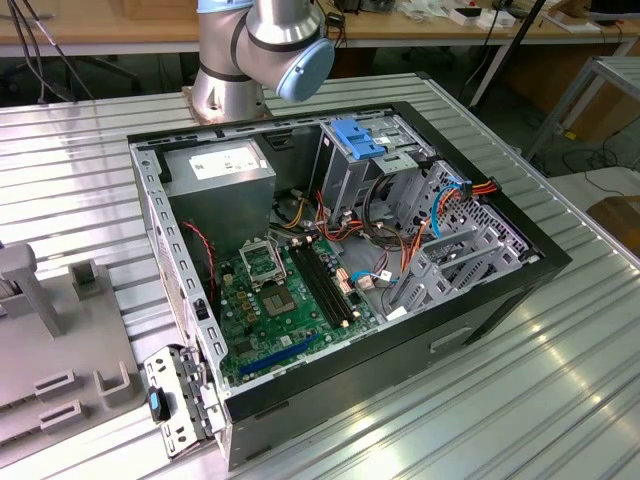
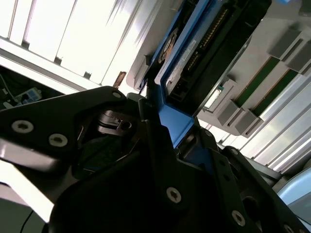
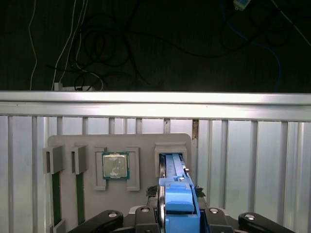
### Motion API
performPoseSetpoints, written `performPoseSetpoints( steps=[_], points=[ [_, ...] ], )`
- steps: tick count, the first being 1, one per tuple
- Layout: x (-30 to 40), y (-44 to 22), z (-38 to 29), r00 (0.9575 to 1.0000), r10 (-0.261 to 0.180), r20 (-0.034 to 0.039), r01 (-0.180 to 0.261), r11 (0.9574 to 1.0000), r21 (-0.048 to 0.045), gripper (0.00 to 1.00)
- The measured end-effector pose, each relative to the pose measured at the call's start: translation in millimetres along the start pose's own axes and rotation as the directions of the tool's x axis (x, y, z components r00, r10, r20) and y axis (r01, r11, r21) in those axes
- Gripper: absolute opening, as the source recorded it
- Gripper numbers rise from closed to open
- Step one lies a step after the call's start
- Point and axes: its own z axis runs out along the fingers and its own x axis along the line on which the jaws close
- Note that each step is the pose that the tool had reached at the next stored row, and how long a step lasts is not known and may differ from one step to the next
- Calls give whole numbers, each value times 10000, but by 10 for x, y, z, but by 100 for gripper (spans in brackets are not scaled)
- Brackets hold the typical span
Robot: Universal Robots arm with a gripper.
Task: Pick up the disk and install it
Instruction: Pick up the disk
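Where ribbed table (image 3: 252, 155) ends, cables (image 3: 97, 58) seemingly trail; disk (image 3: 176, 194) stands edgewise.

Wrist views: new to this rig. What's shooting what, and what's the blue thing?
One robot arm stands on a ribbed table beside an open PC case; the exterior view is a camera off the arm. Both wrist views ride on the arm and look past its gripper. The blue thing is the disk, a drive in a blue caddy, standing on edge in a grey tray slot, with a processor chip in the next pocket. The gripper sits around the disk; it is most likely clamped.
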Motion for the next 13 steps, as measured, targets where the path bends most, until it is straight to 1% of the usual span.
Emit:
performPoseSetpoints(
  steps=[1, 4, 5, 13],
  points=[
    [0, 0, 0, 10000, 7, 0, -7, 10000, 0, 37],
    [0, 0, 0, 9993, 364, -14, -364, 9993, -27, 37],
    [0, 0, 0, 9992, 409, -16, -409, 9992, -30, 37],
    [0, 0, 0, 9991, 413, -16, -413, 9991, -30, 37]
  ],
)
